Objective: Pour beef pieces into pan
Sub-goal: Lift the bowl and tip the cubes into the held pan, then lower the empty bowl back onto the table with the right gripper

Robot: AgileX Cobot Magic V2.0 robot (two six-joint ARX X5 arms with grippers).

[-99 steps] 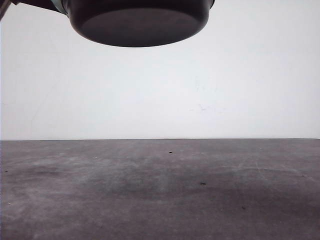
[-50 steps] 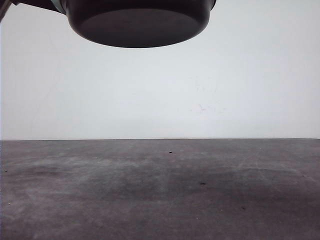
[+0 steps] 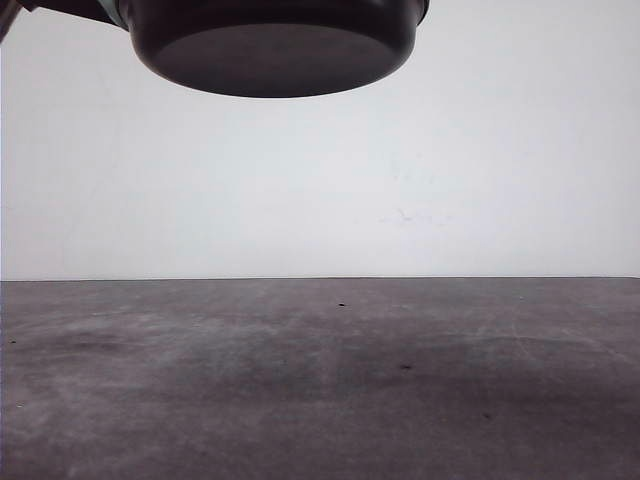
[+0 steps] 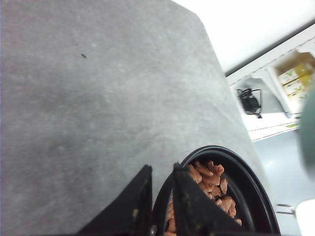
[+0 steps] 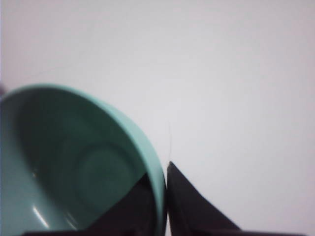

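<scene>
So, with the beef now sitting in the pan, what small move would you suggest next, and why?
Probably lower the pan gently to the table. The beef pieces already lie inside it, the teal bowl looks empty, and the front view shows the pan held high above the tabletop.

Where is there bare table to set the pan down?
The grey table lies bare from its near edge to the white wall, apart from a few dark specks. The pan with the beef pieces hangs above its left-centre. No crowded spot is visible.
</scene>
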